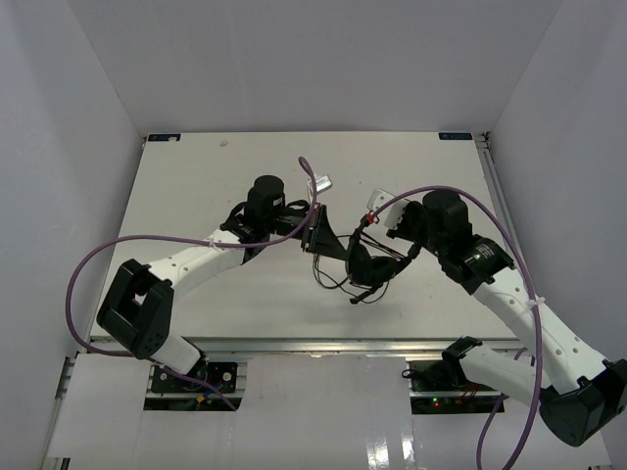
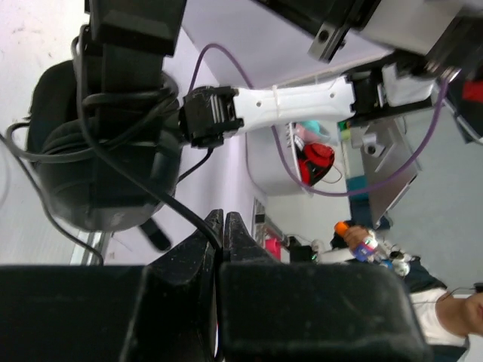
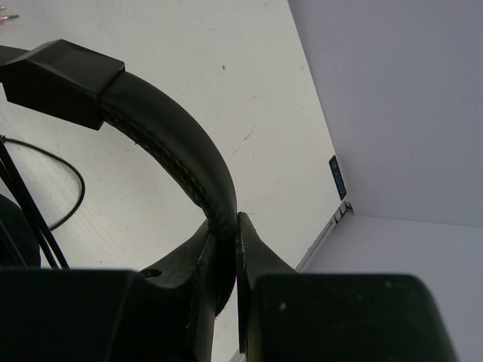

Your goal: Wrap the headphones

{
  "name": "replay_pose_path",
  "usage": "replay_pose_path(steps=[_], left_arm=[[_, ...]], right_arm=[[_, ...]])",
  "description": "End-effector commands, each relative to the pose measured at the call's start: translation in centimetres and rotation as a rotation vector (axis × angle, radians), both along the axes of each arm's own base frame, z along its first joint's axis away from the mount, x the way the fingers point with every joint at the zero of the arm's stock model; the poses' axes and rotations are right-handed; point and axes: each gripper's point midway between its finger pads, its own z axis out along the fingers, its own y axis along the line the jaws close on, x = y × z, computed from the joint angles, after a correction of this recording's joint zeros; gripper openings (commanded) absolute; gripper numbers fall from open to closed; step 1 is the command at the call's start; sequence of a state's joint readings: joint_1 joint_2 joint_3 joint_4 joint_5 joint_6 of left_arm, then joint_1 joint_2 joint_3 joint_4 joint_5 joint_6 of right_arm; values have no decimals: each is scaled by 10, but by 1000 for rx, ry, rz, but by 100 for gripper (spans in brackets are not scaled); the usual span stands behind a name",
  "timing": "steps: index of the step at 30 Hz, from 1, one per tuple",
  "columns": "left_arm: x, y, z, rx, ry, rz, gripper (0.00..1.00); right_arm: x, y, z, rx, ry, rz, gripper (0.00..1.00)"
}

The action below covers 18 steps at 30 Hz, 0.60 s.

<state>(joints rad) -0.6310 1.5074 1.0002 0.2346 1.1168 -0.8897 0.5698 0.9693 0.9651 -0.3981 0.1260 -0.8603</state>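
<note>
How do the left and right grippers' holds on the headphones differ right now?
The left gripper pinches the thin cord, jaws almost touching; the right gripper clamps the thick padded headband, jaws held apart by it. Both are shut on the headphones.

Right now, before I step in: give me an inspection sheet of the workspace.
surface: white table, bare where it shows, a few faint marks
job's things: headphones held between the two arms at mid-table; cord partly looped round an earcup, the rest hanging loose
clutter: nothing seen
grippers: left gripper shut on the cord; right gripper shut on the headband
cables: purple cables arc off both arms, the left one swinging out past the table's left edge
surroundings: white walls on three sides; the left wrist view shows a person outside the cell
</note>
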Motion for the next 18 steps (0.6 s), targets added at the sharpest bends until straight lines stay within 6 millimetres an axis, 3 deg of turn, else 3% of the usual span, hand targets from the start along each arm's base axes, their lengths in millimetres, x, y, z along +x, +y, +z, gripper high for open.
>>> replay_pose_path(steps=[1,5,11,18], left_arm=[[-1,-2,67,-168,102,61,14],[22,-7,82,-213,202,202,14],[59,-17,106,-216,200,366,18],[70,-29,116,-224,205,391,18]], right_arm=[[23,-24,23,10,-144,-218,8],[26,-21,23,40,-174,-242,8],[28,-15,16,77,-153,-243,8],[26,-3,0,134,-73,-235,8]])
